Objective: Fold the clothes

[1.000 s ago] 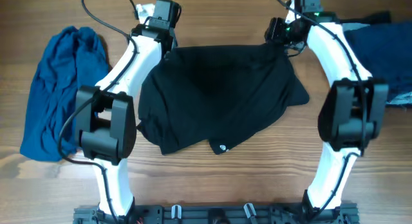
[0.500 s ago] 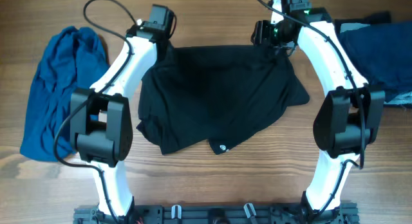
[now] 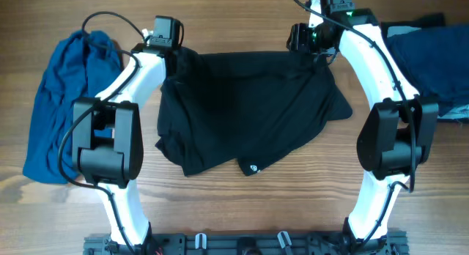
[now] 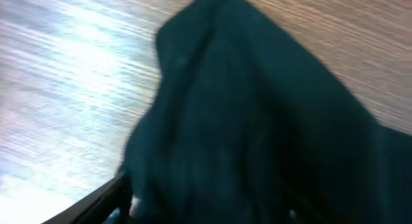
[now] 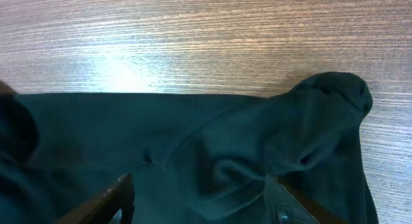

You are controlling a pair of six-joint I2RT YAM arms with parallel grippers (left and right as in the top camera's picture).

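Overhead, we see the left gripper point(image 3: 174, 56) closing on one far corner of the black garment point(image 3: 249, 112), spread mid-table between the arms. The right gripper point(image 3: 314, 48) sits at the other far corner, but we cannot tell whether it grips. We judge the cloth light, limp and quick to bunch, best pinched at corners or hems; no basket shows, and a blue garment point(image 3: 69, 101) and dark clothes point(image 3: 425, 46) lie loose on the table point(image 3: 242, 218).

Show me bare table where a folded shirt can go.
Free: the wood strip beyond the black garment, and the near strip between its hem and the arm bases. Crowded: blue cloth left, dark clothes far right.
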